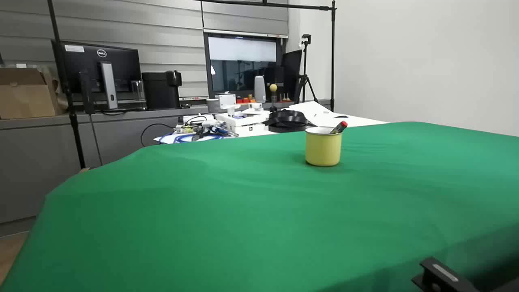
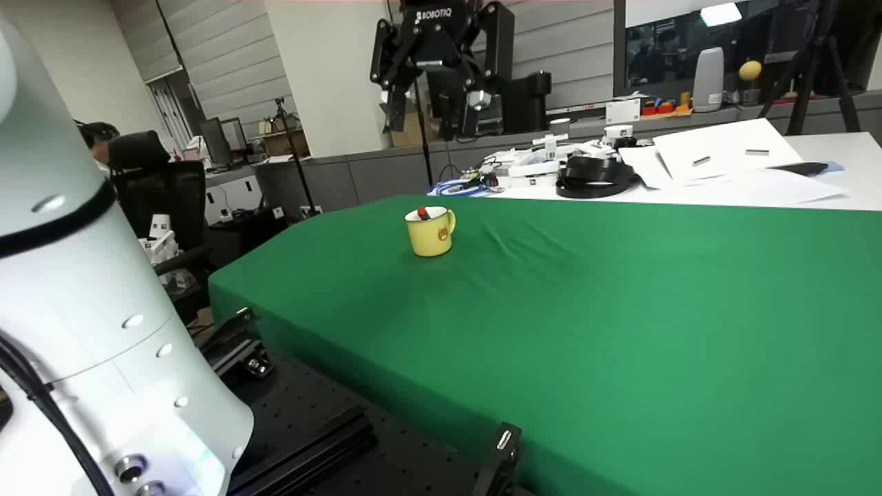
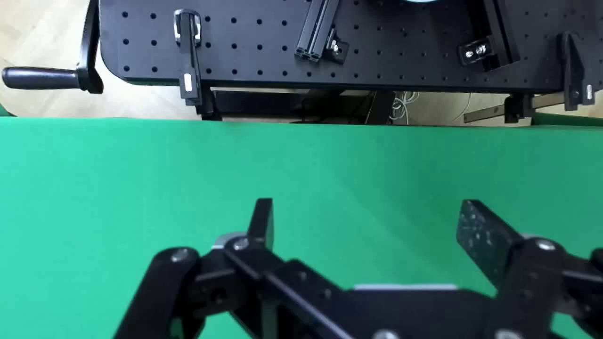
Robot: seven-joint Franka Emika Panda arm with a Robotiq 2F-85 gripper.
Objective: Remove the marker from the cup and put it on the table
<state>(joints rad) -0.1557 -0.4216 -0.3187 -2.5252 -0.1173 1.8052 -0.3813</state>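
Note:
The yellow cup (image 1: pixel 323 149) stands upright on the green table (image 1: pixel 243 215). It also shows in an exterior view (image 2: pixel 430 238) with its handle and a small brown print. The dark marker (image 1: pixel 339 127) leans inside the cup with its red end above the rim; only that end shows in an exterior view (image 2: pixel 423 213), and the rest is hidden in the cup. My gripper (image 2: pixel 428 125) is high above the table, apart from the cup. In the wrist view the gripper (image 3: pixel 367 202) has its fingers wide apart, with only the green table between them. The cup and marker are out of the wrist view.
A white desk (image 2: pixel 837 162) with papers, cables and a black coil (image 2: pixel 596 177) stands beyond the table. The black perforated base plate (image 3: pixel 264 56) lies along the table edge, with clamps (image 3: pixel 191 61) and a crank handle (image 3: pixel 42 77). The white arm base (image 2: pixel 117 331) stands on it.

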